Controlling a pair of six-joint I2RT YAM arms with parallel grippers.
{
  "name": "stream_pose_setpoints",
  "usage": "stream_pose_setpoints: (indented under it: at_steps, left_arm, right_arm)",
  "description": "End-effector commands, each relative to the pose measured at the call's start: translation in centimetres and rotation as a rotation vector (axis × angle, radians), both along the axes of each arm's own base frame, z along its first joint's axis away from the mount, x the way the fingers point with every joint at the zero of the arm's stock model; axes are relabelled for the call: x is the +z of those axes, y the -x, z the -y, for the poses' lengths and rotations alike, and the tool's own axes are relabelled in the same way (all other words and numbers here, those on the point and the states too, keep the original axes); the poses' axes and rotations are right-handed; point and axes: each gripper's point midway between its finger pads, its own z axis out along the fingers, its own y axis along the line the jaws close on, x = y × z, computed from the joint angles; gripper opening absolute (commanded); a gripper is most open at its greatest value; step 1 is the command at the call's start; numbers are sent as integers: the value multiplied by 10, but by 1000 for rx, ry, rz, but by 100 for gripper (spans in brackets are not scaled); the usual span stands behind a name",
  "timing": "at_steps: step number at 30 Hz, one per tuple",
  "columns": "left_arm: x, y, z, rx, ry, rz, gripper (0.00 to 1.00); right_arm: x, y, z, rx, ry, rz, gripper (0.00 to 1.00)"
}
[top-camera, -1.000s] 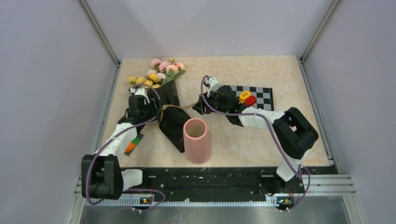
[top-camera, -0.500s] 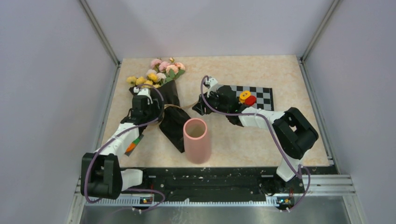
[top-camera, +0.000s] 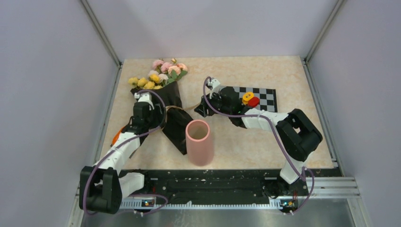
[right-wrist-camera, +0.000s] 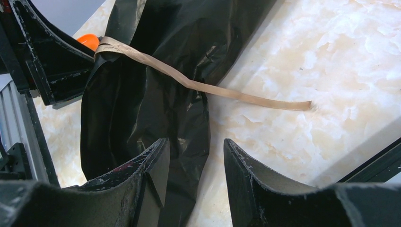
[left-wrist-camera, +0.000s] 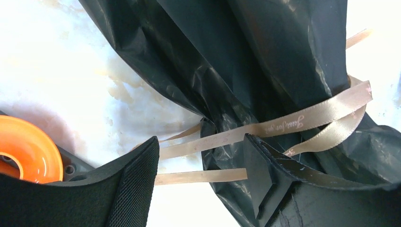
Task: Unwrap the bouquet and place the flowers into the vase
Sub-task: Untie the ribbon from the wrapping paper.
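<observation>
The bouquet point(top-camera: 169, 106) lies on the table, its flowers point(top-camera: 161, 74) pointing to the far left and its black wrapping point(left-wrist-camera: 236, 61) tied at the waist with tan ribbon point(left-wrist-camera: 288, 124). The pink vase point(top-camera: 199, 142) stands upright just right of the wrapping's lower end. My left gripper point(top-camera: 152, 113) is at the waist from the left. It stands open in the left wrist view point(left-wrist-camera: 201, 165), and two ribbon strands cross the gap. On the right side of the waist my right gripper point(top-camera: 201, 110) stands open point(right-wrist-camera: 194, 163) over the wrapping's edge point(right-wrist-camera: 142, 94). A loose ribbon tail point(right-wrist-camera: 227, 92) lies ahead of it.
A checkerboard mat point(top-camera: 260, 97) with a yellow block point(top-camera: 247, 97) and a red block point(top-camera: 254, 101) lies behind the right arm. An orange piece point(top-camera: 116, 137) shows by the left forearm, the same orange piece point(left-wrist-camera: 28, 151) showing beside my left finger. Walls enclose the table.
The left gripper has barely moved at the bouquet's waist, and its jaws have widened. The right arm, the bouquet and the vase have stayed put.
</observation>
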Motion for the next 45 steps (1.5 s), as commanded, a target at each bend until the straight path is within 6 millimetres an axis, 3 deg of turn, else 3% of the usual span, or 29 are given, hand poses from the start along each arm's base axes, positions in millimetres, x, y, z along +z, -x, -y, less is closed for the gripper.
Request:
stream_pose_setpoints:
  at_steps: [1, 13, 19, 35, 45]
  left_arm:
    - [10, -4, -2, 29, 8, 67, 70]
    - [10, 2, -7, 106, 51, 97, 74]
    - [8, -8, -5, 74, 19, 66, 70]
    - [26, -41, 7, -33, -13, 122, 63]
    - [33, -46, 7, -39, -18, 162, 13]
  right_arm:
    - [23, -3, -2, 10, -46, 39, 47]
    - [22, 0, -3, 21, -56, 26, 48]
    - [23, 2, -2, 25, -55, 27, 48]
    - [22, -1, -10, 48, -58, 19, 50]
    - [25, -2, -11, 60, -47, 25, 51]
